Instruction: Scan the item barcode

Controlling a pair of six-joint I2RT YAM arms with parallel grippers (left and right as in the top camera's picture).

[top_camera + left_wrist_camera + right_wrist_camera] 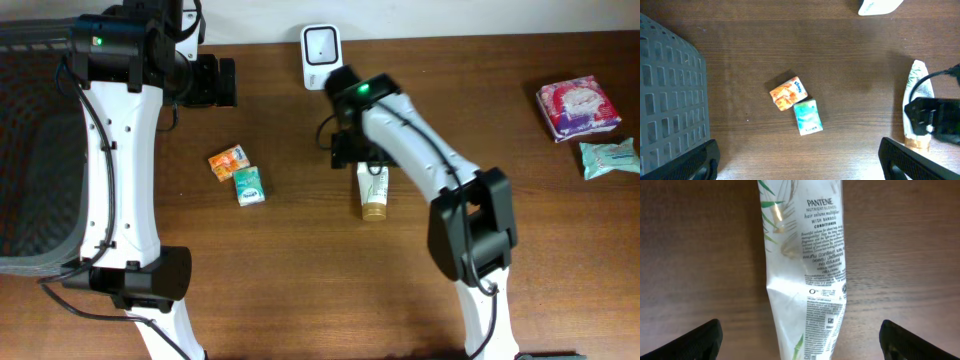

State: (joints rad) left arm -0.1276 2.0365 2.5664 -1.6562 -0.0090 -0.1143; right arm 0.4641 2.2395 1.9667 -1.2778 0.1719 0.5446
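Observation:
A white Pantene conditioner tube (373,190) (805,265) lies flat on the wooden table, printed back side up, its gold cap toward the front edge. My right gripper (352,150) (800,342) hovers open over its middle, with table showing between the tube and each finger (695,342). The white barcode scanner (320,43) (877,6) stands at the back edge, just behind the right arm. My left gripper (220,82) (800,162) hangs open and empty at the back left, looking down on the table.
An orange tissue pack (228,162) (787,93) and a green one (249,185) (807,117) lie touching left of the tube. A pink pack (578,106) and a teal pack (608,158) sit at the far right. A grey basket (30,150) (667,85) fills the left edge.

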